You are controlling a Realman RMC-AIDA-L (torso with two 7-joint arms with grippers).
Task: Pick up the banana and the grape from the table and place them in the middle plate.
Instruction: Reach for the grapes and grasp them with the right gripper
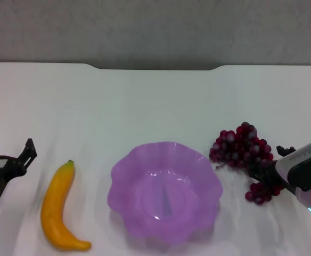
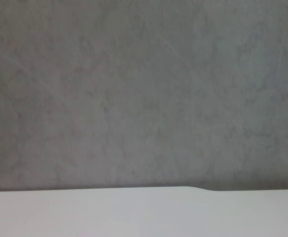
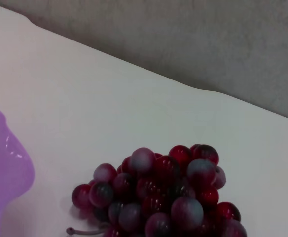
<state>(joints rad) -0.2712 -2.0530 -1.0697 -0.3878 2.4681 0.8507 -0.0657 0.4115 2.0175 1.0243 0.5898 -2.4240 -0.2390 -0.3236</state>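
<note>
my right gripper [image 1: 272,169] sits at the grapes' [image 1: 242,152] near right edge; it is open and does not grip them. plate [image 1: 124,178] lies just left. banana [image 1: 59,208] points away from me, beside my open left gripper [image 1: 10,151].

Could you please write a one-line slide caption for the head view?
Empty purple scalloped plate mid-table, banana beside left gripper, right gripper at grape bunch.

- White table [image 1: 155,101], its far edge notched at twelve o'clock.
- Purple plate [image 1: 124,176] rests near the front centre.
- Banana [image 1: 59,208] lies at the plate's nine o'clock.
- Grapes [image 1: 242,149] lie at its two o'clock.
</note>
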